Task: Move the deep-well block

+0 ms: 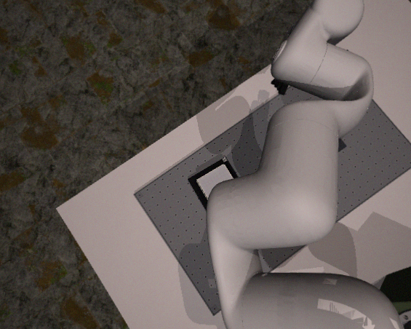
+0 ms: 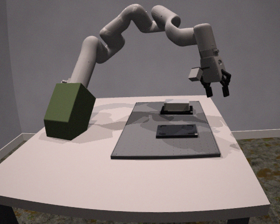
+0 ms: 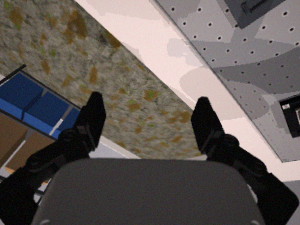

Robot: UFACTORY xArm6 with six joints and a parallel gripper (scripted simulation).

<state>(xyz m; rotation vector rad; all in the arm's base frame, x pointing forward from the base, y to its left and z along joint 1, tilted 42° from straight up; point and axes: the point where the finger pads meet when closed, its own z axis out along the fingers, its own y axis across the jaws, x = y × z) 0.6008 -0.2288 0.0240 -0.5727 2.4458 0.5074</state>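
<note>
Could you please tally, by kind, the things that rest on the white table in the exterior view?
Green base block: 1
Grey perforated deck plate: 1
Black plate nests, far nest and near nest: 2
Pale deep-well block, on the far nest: 1
Total: 5

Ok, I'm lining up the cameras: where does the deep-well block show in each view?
Top: the deep-well block lies at centre, half under the arm.
Exterior: the block sits on the far nest, right of centre.
Wrist: only a pale sliver at the right edge, probably the block.
Shared landmark: the grey perforated board under the nests.
</note>
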